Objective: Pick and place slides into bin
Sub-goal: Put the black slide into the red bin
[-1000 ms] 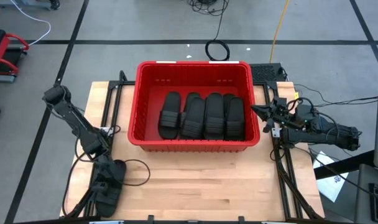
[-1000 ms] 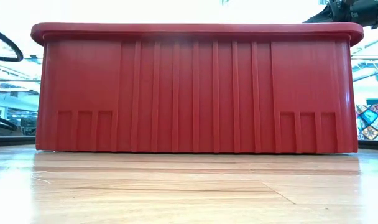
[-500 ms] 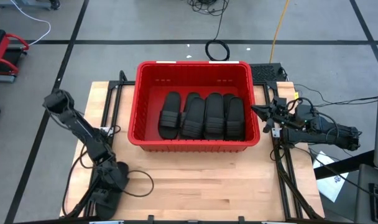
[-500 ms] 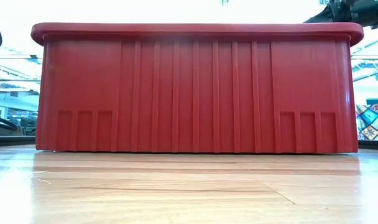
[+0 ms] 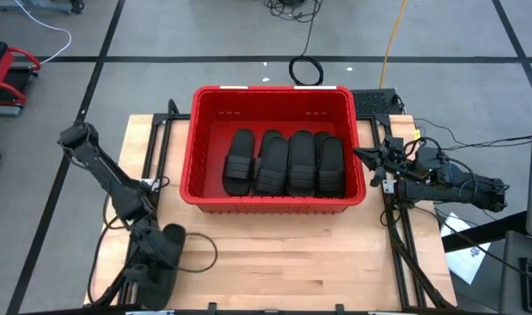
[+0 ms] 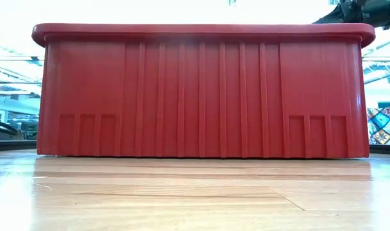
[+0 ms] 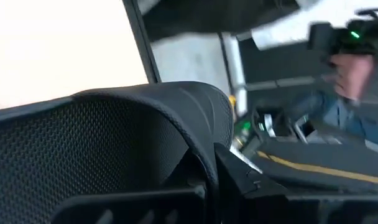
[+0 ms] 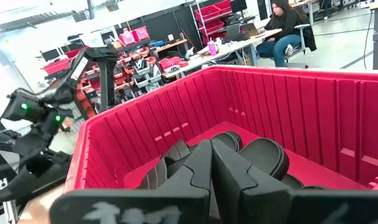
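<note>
No words to read anywhere. Black slides inside red bin — left gripper by table's near left corner, right gripper at right edge, both closed, the left holding a black slide, the right nothing.

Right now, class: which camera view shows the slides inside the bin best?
The high view: it looks straight down on the slides lined up in the bin. The right wrist view catches a few over the rim; the low view shows only the bin's wall; the left wrist view shows none of those.
</note>
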Robot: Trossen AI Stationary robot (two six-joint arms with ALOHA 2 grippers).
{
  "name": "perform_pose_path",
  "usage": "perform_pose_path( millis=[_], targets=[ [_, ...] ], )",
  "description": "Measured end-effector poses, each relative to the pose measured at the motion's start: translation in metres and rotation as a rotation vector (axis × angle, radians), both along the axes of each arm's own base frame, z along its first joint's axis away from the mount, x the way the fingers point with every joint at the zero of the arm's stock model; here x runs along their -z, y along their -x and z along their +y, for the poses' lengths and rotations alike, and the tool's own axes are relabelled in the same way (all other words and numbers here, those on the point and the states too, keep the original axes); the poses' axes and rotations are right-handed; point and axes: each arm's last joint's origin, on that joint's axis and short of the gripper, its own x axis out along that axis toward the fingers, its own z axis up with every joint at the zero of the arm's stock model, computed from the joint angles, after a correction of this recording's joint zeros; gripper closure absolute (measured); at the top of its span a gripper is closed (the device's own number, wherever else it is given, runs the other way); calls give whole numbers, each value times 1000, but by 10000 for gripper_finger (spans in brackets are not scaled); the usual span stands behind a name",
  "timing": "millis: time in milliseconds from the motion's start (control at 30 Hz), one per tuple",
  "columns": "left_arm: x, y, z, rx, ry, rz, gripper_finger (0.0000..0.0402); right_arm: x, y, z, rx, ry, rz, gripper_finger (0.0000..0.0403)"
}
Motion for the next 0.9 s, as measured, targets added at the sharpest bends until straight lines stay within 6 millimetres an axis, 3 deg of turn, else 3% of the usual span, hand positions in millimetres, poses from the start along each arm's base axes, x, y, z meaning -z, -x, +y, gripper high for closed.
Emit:
perform_pose_path(
  millis=[133,367,533,733,900],
  targets=[
    [-32,-10,13,-105,-76,-91,398,0,0,0,-1,-1,-4,403],
    [-113,-23,52,-219,-288,-309,399,0,0,0,-18,-3,-4,403],
    [-169,-30,88,-421,-502,-632,398,0,0,1,-25,-15,-10,403],
    [-227,-6,125,-593,-558,-1055,399,0,0,1,-25,-21,-12,403],
    [-233,25,140,-648,-523,-1151,399,0,0,1,-24,-21,-12,403]
  ],
)
